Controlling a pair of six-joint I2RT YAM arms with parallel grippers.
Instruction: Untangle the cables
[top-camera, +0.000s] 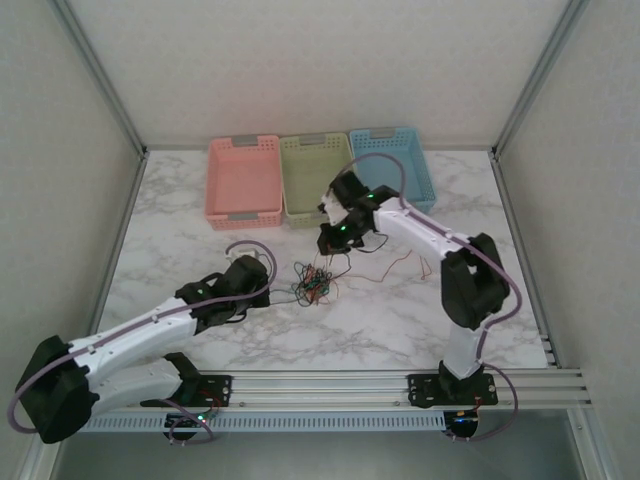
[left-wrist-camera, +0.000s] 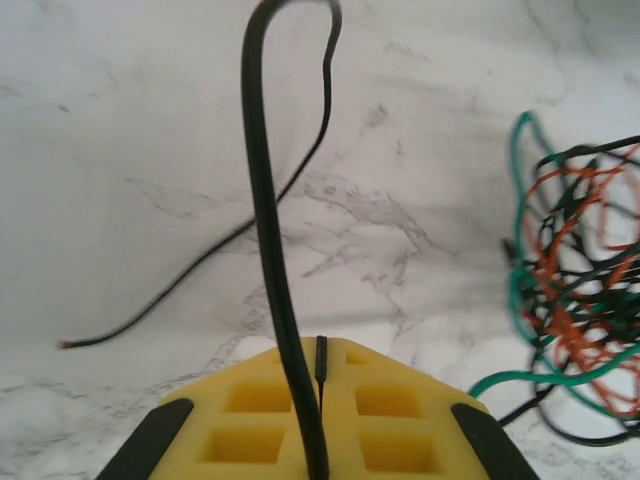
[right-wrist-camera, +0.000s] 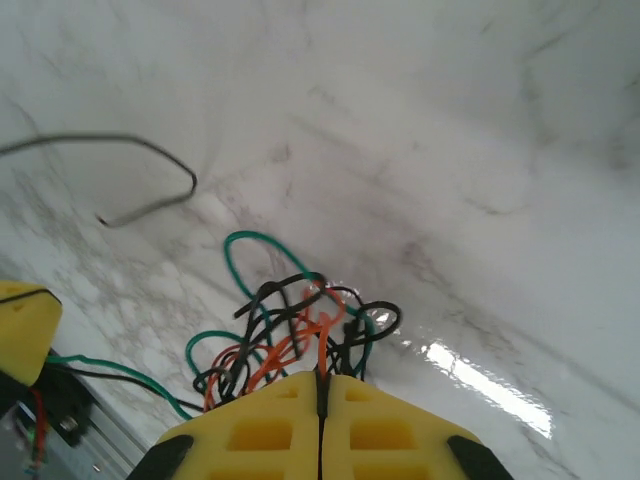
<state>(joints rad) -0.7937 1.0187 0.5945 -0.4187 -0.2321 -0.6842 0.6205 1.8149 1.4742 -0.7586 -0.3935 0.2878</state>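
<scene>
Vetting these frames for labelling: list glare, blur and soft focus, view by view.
Top external: even light, sharp, though the cable tangle is tiny. Left wrist: the black cable near the lens is soft, the tangle at right blurred. Right wrist: white glare on the marble table, far marble smeared.

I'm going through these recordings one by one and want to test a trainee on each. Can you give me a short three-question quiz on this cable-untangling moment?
1. True or false: the left claw is shut on a black wire.
2. Which wire runs into the closed pads of the right claw? A) dark green wire B) orange-red wire C) white wire
3. Name, left to right in the top view, the three things lined up at the far edge of the table.

Key
1. True
2. B
3. pink basket, green basket, blue basket
</scene>
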